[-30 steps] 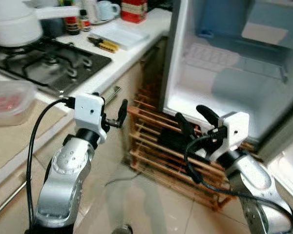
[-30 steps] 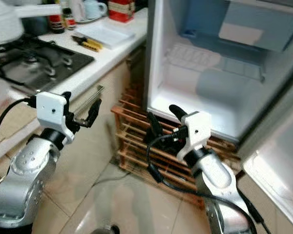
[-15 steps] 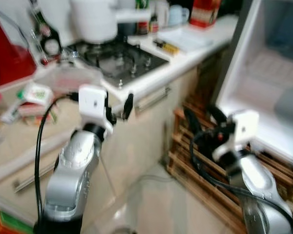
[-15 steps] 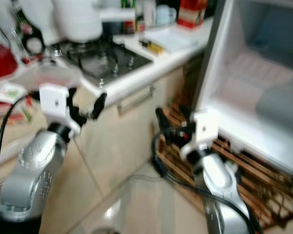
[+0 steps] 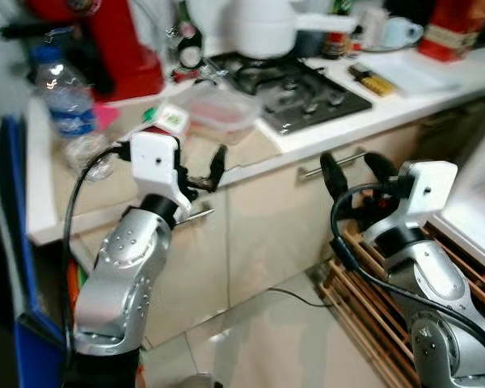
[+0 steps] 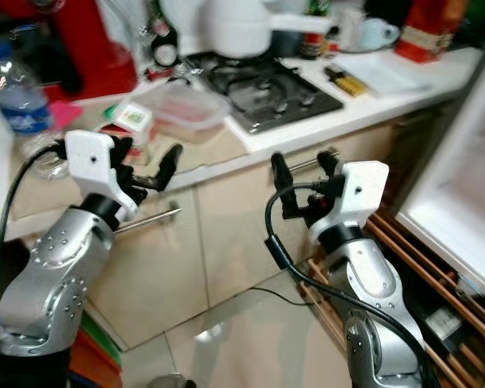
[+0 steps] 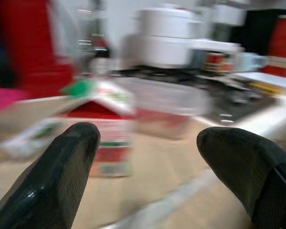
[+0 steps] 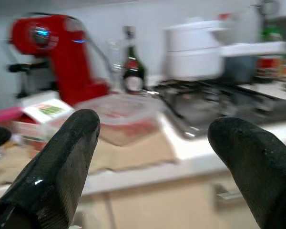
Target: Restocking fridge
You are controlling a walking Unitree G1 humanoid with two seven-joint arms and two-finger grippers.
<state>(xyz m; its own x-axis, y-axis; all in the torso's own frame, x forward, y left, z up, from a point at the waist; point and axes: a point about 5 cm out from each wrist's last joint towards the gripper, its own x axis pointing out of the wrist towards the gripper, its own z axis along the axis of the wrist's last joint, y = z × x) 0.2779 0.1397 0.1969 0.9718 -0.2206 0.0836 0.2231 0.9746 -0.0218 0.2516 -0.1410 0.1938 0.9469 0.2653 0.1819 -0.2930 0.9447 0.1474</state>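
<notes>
A clear lidded food box (image 5: 220,107) with red contents lies on the counter beside the hob. A small red and white carton (image 5: 168,120) with a green cap stands just left of it. A water bottle (image 5: 65,101) stands farther left. My left gripper (image 6: 145,166) is open and empty, held in front of the counter edge, facing the carton (image 7: 102,119). My right gripper (image 6: 301,170) is open and empty too, in front of the cabinet below the hob. The fridge's open body (image 6: 461,202) is at the far right.
A red coffee machine (image 5: 105,48), a dark bottle (image 8: 132,71) and a white pot (image 5: 263,28) on the gas hob (image 5: 303,81) stand behind. A wooden slatted rack (image 5: 372,299) sits on the floor under the fridge. A blue upright panel (image 5: 12,242) stands at the left.
The whole view has swung left, away from the open fridge and onto the counter. Both grippers stay open and empty, held out in front as before.
</notes>
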